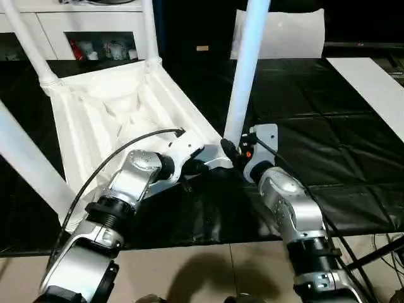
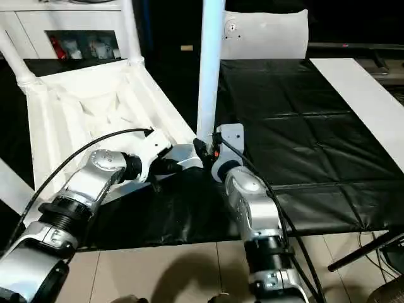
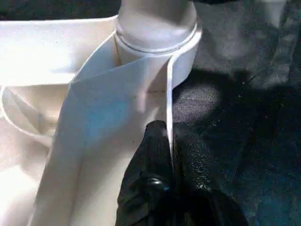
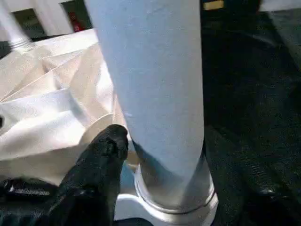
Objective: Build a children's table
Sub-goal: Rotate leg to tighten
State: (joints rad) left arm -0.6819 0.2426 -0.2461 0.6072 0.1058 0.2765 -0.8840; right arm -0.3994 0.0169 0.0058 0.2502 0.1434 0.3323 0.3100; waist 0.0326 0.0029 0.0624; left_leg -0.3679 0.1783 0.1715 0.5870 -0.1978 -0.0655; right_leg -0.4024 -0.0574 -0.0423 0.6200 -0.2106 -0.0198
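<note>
We see the tabletop (image 1: 120,120) lying underside up on a black mat (image 1: 315,113), its ribs showing and its legs pointing upward from the corner sockets. Our left gripper (image 3: 170,141) has its two black fingers pressed together on the thin raised rim (image 3: 168,94) of the tabletop, pinching it just beside the near corner socket (image 3: 157,42). The near leg (image 1: 243,76) stands upright in that socket, right ahead of both grippers. Our right gripper (image 1: 235,150) sits at the foot of this leg, on the side away from the left one; one black finger (image 4: 101,165) lies against the leg's base just above the socket collar, and we cannot tell whether its jaws are clamped on the leg or merely spread around it. Another leg (image 1: 148,28) rises from the far corner, and a further leg (image 1: 28,38) from the far left one.
</note>
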